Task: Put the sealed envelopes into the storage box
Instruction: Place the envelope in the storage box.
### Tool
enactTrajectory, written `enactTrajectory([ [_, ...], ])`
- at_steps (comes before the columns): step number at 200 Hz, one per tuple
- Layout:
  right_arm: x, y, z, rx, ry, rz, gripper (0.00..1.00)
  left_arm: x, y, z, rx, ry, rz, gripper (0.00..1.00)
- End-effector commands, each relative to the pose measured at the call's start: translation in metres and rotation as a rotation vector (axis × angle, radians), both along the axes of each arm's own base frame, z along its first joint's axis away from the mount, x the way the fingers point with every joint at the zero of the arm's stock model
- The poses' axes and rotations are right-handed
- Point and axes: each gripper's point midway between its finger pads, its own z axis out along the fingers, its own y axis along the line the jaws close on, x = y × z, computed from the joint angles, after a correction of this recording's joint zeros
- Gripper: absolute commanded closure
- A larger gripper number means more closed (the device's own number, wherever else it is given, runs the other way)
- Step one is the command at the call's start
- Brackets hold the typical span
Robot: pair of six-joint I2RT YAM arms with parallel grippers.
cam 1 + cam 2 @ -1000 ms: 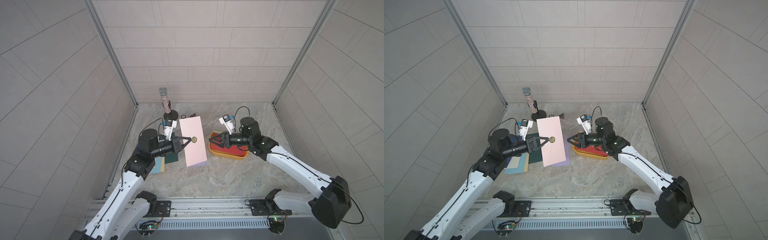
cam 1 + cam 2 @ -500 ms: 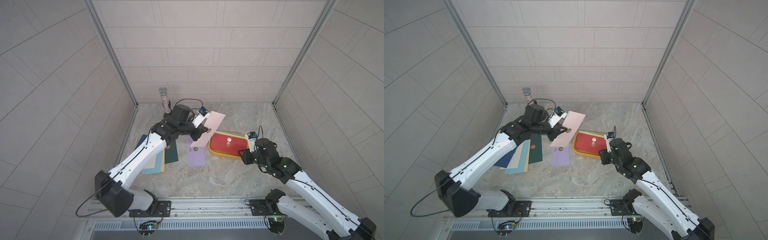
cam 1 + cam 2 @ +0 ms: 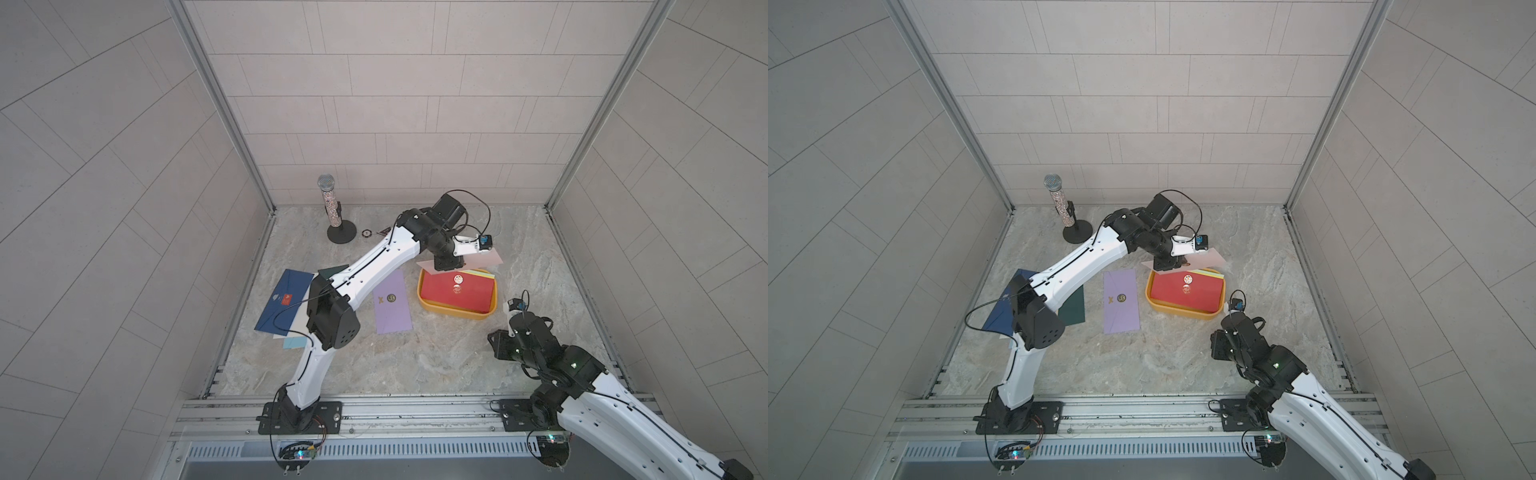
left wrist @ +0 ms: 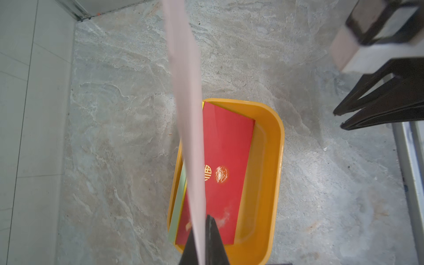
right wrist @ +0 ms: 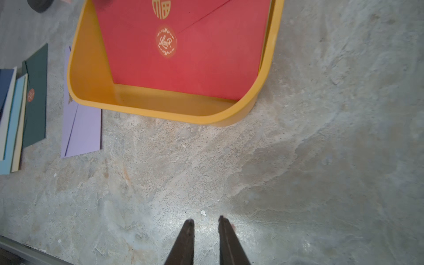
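Note:
My left gripper (image 4: 200, 224) is shut on the middle of a long edge of a pink envelope (image 3: 484, 261), which hangs tilted over the far edge of the storage box (image 3: 457, 312). In the mustard-yellow box, a red envelope (image 3: 457, 291) lies on top and a light green edge (image 4: 180, 197) shows beneath it. Left of the box, a lilac envelope (image 3: 392, 303) lies flat on the table. Further left, navy (image 3: 282, 301), dark green (image 3: 1073, 307) and light blue (image 5: 13, 128) envelopes overlap. My right gripper (image 5: 204, 220) hovers over bare table in front of the box, jaws slightly apart and holding nothing.
A glittery microphone on a black stand (image 3: 332, 208) rises at the back left, with small black badges (image 3: 365, 233) beside it. Tiled walls close three sides. A metal rail (image 3: 415, 411) carrying both arm bases runs along the front.
The left arm has carried the pink envelope rightwards until it hangs over the box. The right arm has drawn back towards the front right, and its jaws have narrowed.

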Motion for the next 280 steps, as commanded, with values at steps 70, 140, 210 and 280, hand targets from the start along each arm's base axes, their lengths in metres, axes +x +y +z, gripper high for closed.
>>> enactTrajectory([
  [70,-0.007,-0.011,-0.008,-0.008,0.032,-0.064,0.76,-0.017,0.011,-0.073,0.338,0.005,-0.103,1.00],
  [140,-0.006,-0.009,-0.011,-0.012,0.046,-0.058,0.74,-0.005,0.007,-0.079,0.405,-0.116,-0.097,0.64],
  [210,-0.005,-0.008,-0.012,-0.015,0.051,-0.054,0.73,0.053,-0.011,-0.026,0.245,-0.421,0.158,0.57],
  [280,0.014,0.011,0.019,-0.059,-0.020,0.083,0.66,0.054,0.080,0.054,-0.264,-0.242,0.830,0.54],
])
